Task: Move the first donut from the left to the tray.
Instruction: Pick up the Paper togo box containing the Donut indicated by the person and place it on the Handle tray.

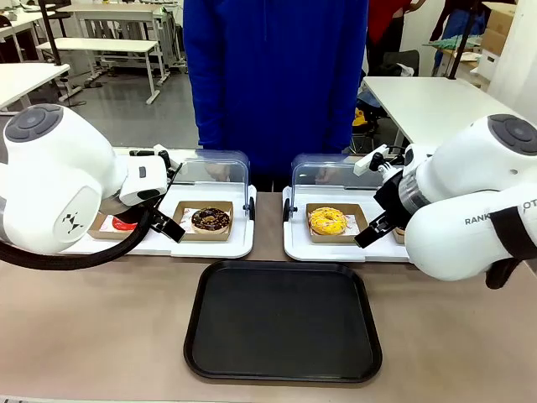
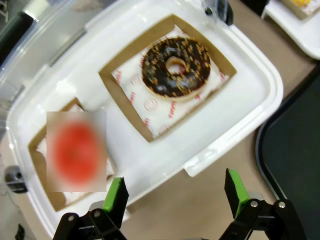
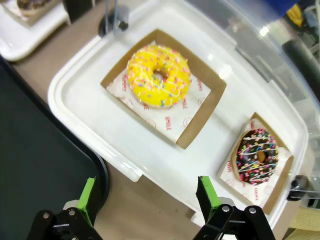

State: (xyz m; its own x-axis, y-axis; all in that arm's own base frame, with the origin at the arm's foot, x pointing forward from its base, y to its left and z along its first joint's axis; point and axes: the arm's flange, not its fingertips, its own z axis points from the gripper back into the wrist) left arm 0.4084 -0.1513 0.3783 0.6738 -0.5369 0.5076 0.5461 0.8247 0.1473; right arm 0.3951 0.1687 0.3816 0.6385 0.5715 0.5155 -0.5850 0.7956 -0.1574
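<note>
The first donut from the left [image 1: 124, 224] is a glossy red ring in a shallow brown box, half hidden behind my left arm; in the left wrist view the red donut [image 2: 76, 150] lies at the lower left. My left gripper [image 2: 175, 196] hangs open above the white tray's near rim, right of the red donut and empty. In the front view the left gripper [image 1: 169, 225] sits between the red and chocolate donuts. The black tray [image 1: 284, 319] lies at the table's near middle. My right gripper [image 3: 147, 199] is open and empty near the yellow donut [image 3: 158, 76].
A chocolate donut [image 2: 176, 67] shares the left white tray [image 1: 210, 248]. The right white tray [image 3: 125, 150] also holds a sprinkled chocolate donut [image 3: 257, 156]. Both clear lids stand raised at the back. A person in blue [image 1: 275, 84] stands across the table.
</note>
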